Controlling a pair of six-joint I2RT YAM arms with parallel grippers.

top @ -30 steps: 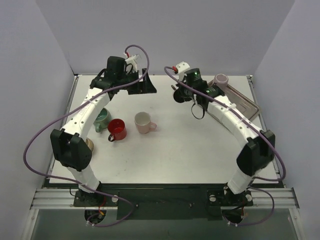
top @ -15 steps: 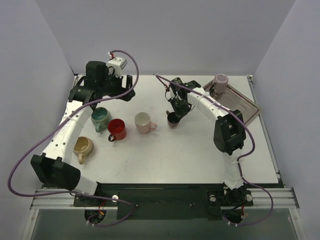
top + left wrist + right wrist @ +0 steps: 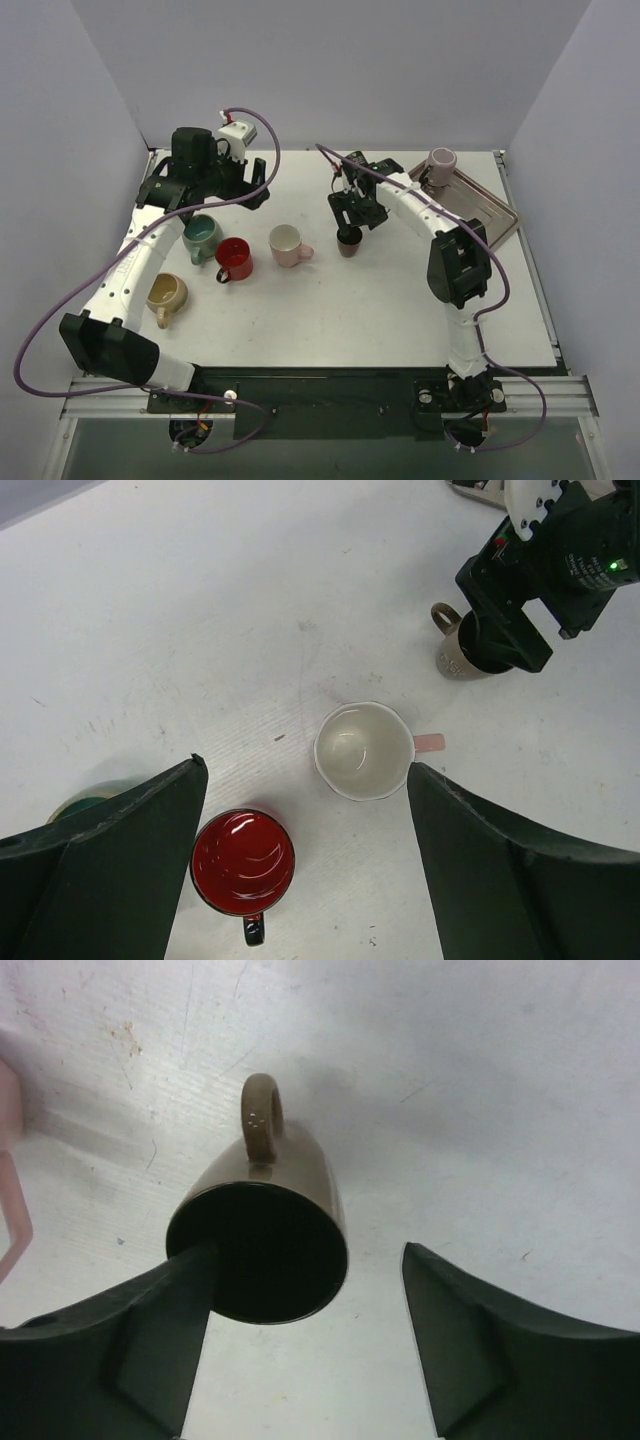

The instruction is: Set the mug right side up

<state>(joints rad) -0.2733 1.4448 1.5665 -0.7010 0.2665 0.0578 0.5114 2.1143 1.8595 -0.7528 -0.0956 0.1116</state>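
Observation:
A brown mug (image 3: 349,240) with a dark inside stands right side up on the white table, mouth up, handle pointing away in the right wrist view (image 3: 262,1120). My right gripper (image 3: 350,220) hangs just above it, open. One finger (image 3: 150,1330) overlaps the mug's rim on the left; the other finger (image 3: 480,1340) is well clear on the right. From the left wrist view the brown mug (image 3: 460,660) shows under the right gripper. My left gripper (image 3: 305,770) is open and empty, high above the table.
A row of upright mugs stands left of centre: teal (image 3: 201,236), red (image 3: 234,258), pink (image 3: 287,243), with a tan one (image 3: 166,293) nearer. A mauve mug (image 3: 441,161) rests on the tray (image 3: 490,210) at the back right.
The right arm carried the brown mug down onto the table and its jaws came apart. The left arm swung back to the left and now holds nearly still.

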